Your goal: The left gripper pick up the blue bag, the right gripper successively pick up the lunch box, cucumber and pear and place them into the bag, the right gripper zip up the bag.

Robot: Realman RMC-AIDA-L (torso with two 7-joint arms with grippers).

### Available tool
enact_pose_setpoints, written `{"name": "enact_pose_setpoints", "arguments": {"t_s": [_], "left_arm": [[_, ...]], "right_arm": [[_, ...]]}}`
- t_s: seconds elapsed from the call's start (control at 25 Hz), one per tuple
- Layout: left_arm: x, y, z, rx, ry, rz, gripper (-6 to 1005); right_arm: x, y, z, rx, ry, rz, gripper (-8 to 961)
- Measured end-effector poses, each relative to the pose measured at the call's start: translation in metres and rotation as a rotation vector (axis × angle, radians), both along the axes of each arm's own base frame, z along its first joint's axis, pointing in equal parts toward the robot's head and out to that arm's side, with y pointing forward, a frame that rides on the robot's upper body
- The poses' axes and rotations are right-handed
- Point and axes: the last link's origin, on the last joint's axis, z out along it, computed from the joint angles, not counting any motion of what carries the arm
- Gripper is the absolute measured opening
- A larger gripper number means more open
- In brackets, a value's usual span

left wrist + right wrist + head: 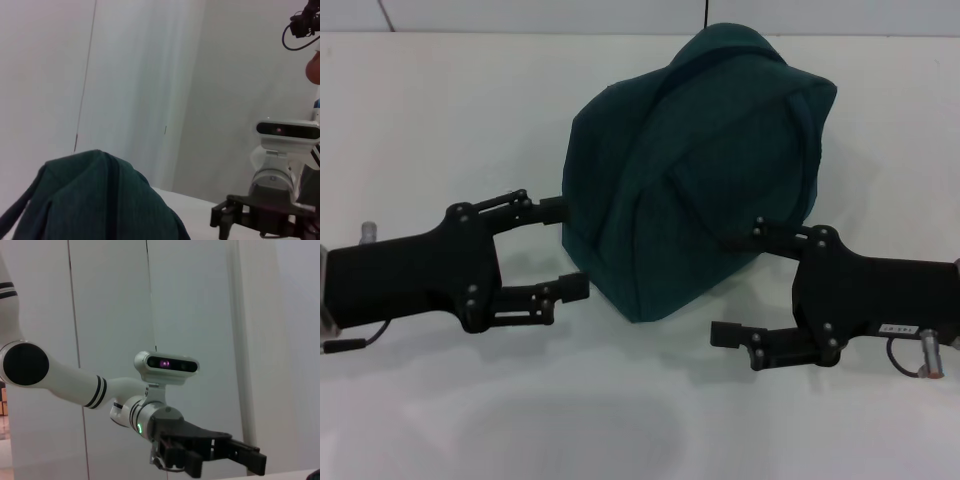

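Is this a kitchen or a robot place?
Probably a robot lab or test room, not a kitchen. A bare white table holds only a dark teal fabric bag, plain pale wall panels stand behind, and two black two-fingered claws, left gripper and right gripper, flank the bag.

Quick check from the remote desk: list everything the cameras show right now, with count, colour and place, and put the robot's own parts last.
large dark teal fabric bag: one, dark teal, on the white table at centre, slumped closed, between the two grippers; a loop handle shows on its upper right.
white table: one, white, under the bag and both arms.
white wall panels: white, behind the table.
Lunch box, cucumber and pear: none in view.
left gripper: one, black, at the bag's left side, fingers open; upper fingertip at the bag's edge, contact unclear.
right gripper: one, black with a small white label, at the bag's lower right, fingers open; upper finger overlaps the fabric.
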Motion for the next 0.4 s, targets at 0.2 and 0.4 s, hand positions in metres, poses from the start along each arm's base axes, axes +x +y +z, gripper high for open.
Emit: {"name": "enact_pose_setpoints", "arguments": {"t_s": [0.2,0.4], "left_arm": [[-0.004,-0.005,-0.005,-0.019,0.031,-0.007,860],[-0.005,-0.010,-0.007,0.003,0.044,-0.074,893]], "right_arm": [[-0.002,0.000,-0.005,-0.019,-0.012,-0.001,876],[-0.004,0.000,-0.011,-0.039,-0.036,0.008,876]]}}
